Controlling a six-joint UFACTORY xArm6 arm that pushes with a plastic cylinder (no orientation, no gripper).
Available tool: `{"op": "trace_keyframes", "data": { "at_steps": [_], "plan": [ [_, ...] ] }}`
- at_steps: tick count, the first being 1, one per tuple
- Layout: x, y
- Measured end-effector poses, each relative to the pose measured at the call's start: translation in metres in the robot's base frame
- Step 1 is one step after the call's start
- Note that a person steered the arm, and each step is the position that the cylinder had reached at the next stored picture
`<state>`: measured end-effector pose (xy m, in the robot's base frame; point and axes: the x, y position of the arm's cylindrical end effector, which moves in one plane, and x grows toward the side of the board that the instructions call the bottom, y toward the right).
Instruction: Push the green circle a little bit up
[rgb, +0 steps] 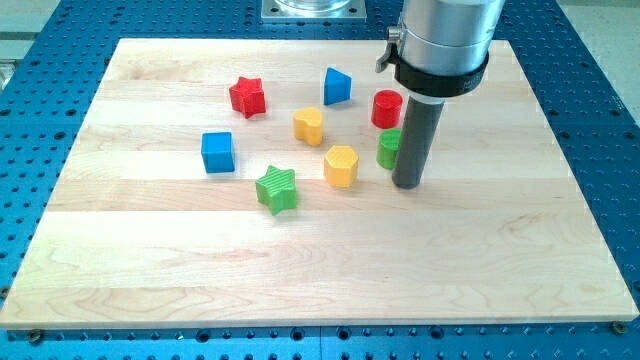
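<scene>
The green circle (387, 149) stands on the wooden board (300, 260), right of centre, partly hidden behind my rod. My tip (407, 184) rests on the board just to the right of and slightly below the green circle, touching or nearly touching it. A red circle (387, 108) stands directly above the green circle, a short gap away.
A yellow hexagon (341, 165) sits left of the green circle. A yellow heart-like block (309, 126), a blue wedge-like block (337, 86), a red star (247, 96), a blue cube (217, 152) and a green star (277, 189) lie further left.
</scene>
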<state>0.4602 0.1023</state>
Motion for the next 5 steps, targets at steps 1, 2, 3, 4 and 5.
{"op": "trace_keyframes", "data": {
  "at_steps": [1,2,3,4,5],
  "plan": [
    [-0.006,-0.002],
    [-0.011,-0.002],
    [-0.016,-0.003],
    [-0.02,-0.004],
    [-0.025,-0.004]
  ]
}}
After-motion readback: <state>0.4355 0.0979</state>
